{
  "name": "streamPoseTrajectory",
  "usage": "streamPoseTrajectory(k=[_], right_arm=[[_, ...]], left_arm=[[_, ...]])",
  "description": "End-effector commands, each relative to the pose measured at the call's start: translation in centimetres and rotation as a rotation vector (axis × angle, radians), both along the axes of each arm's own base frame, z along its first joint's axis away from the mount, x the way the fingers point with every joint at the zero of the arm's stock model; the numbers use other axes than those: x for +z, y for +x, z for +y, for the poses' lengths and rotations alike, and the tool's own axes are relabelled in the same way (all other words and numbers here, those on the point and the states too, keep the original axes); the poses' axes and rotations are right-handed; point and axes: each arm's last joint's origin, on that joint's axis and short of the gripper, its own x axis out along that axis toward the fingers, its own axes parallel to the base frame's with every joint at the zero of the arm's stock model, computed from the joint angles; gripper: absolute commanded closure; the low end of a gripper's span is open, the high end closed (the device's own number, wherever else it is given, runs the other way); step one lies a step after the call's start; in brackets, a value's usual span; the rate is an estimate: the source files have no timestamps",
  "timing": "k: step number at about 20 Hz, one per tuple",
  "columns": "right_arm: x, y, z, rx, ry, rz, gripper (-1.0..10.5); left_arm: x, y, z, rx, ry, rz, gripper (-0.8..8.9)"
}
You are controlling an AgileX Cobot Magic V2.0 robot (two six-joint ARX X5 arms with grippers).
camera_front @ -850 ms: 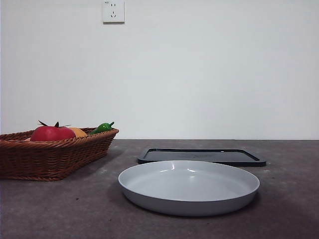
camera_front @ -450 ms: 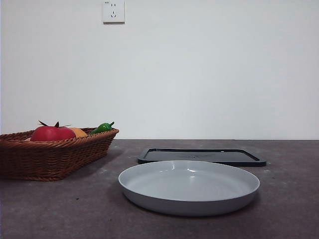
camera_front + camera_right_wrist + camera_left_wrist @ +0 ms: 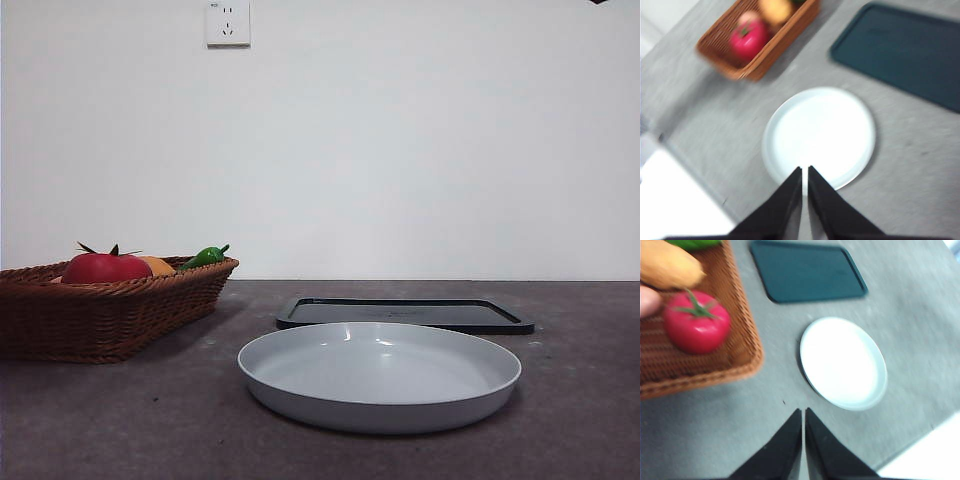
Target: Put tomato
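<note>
While the tomato (image 3: 105, 267) is sitting untouched inside the wicker basket (image 3: 110, 310), the front view is showing the white plate (image 3: 380, 375) lying apart from the basket, probably as the drop spot. From the left wrist view, the left end effector (image 3: 803, 412) is hovering high, beside the basket, jaws pressed together. From the right wrist view, the right end effector (image 3: 805, 170) is hanging above the plate, well away from the basket, jaws likewise together.

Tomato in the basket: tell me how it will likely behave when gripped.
The tomato looks round and glossy, so narrow jaws may slip on it. Set on the white plate, it would probably roll. Its molded look suggests it is light and stiff. Both grippers, left and right, are away from it.
</note>
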Motion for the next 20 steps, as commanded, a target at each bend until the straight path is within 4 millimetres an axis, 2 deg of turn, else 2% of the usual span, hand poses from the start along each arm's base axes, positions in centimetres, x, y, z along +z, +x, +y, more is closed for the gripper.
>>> streamPoseTrajectory(k=[1,7,9,12,14,17,20], right_arm=[[0.4,-0.3,0.7,0.070,-0.020,-0.011,9.4],[0.3,-0.6,1.1,0.100,-0.045,-0.011,9.4],[0.3,-0.6,1.1,0.100,-0.045,-0.011,8.6],[0.3,-0.6,1.1,0.099,-0.045,-0.010,5.9],[0.3,-0.6,1.1,0.099,-0.045,-0.010,5.1],[0.3,-0.6,1.1,0.100,-0.045,-0.011,5.1],[0.3,-0.6,1.1,0.100,-0.044,-0.011,5.1]], left_arm=[[0.3,-0.2,-0.3,-0.050,0.021,-0.008,8.04],[0.2,-0.3,-0.4,-0.069,0.030,0.003,7.91],[0.2,-0.3,-0.4,-0.069,0.030,0.003,7.05],[0.2,-0.3,-0.4,-0.068,0.030,0.001,4.82],[0.3,-0.2,-0.4,-0.068,0.029,-0.009,3.85],[0.4,0.4,-0.4,-0.054,0.032,-0.041,3.70],[0.4,2.0,-0.6,-0.010,0.067,-0.075,3.71]])
